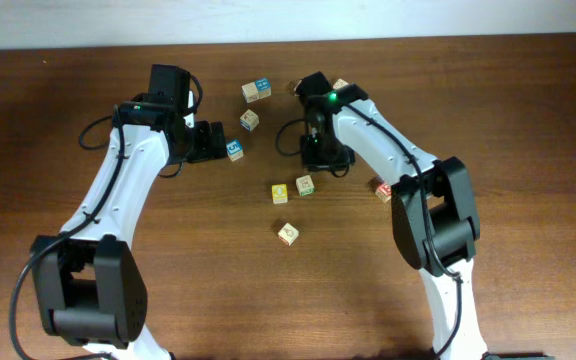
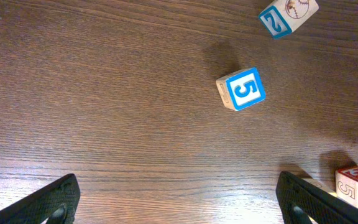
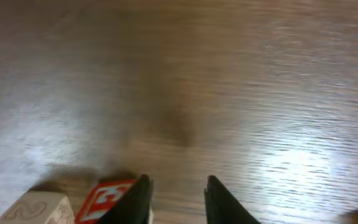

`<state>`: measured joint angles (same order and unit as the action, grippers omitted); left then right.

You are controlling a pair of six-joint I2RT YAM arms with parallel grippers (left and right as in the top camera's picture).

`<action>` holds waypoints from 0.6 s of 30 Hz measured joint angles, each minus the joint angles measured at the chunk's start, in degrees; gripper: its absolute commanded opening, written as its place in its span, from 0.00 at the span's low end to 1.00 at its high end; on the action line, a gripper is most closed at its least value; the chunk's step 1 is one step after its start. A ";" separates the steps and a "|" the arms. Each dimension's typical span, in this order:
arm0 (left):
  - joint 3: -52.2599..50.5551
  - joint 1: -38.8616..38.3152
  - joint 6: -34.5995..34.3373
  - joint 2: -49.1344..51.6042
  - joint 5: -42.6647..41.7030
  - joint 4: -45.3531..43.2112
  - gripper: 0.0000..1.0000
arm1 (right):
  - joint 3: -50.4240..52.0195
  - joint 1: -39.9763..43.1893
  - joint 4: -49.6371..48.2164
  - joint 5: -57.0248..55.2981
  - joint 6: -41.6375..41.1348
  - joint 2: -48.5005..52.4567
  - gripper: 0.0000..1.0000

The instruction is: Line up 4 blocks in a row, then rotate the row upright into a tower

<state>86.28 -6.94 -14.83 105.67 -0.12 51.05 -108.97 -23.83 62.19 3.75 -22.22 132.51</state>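
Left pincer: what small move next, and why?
Probably advance a little while shifting toward the picture's right. The left pincer stands wide open and empty; the blue 5 cube and, farther on, the blue 2 cube both lie ahead and right of its centre, outside its gap.

The white-and-black jointed left arm (image 1: 118,190) is seen from overhead planted at seven o'clock and stretched toward one o'clock, with the wrist bent so that the black two-finger left gripper (image 1: 211,142) is pointed toward three o'clock. Its fingers (image 2: 55,200) are spread wide, set at the lower corners of the wrist view. The white-and-black jointed right arm (image 1: 398,160) is extended from five o'clock toward eleven o'clock. The black two-finger right gripper (image 1: 320,152) is aimed downward, and its fingers (image 3: 135,200) are drawn close, with a narrow gap shown between them
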 measured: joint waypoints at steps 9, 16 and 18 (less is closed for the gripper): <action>0.00 0.00 0.00 0.00 0.00 0.00 0.99 | 1.57 -1.73 1.44 2.78 -0.52 0.00 0.21; 0.00 0.00 0.00 0.00 0.00 0.00 0.99 | 2.38 -3.69 0.09 5.31 -0.52 0.00 0.19; 0.00 0.00 0.00 0.00 0.00 0.00 0.99 | 2.38 -4.13 -0.09 6.32 -0.57 0.00 0.19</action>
<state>86.28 -6.94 -14.83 105.67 -0.12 51.05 -106.59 -27.97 62.11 10.07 -22.79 132.51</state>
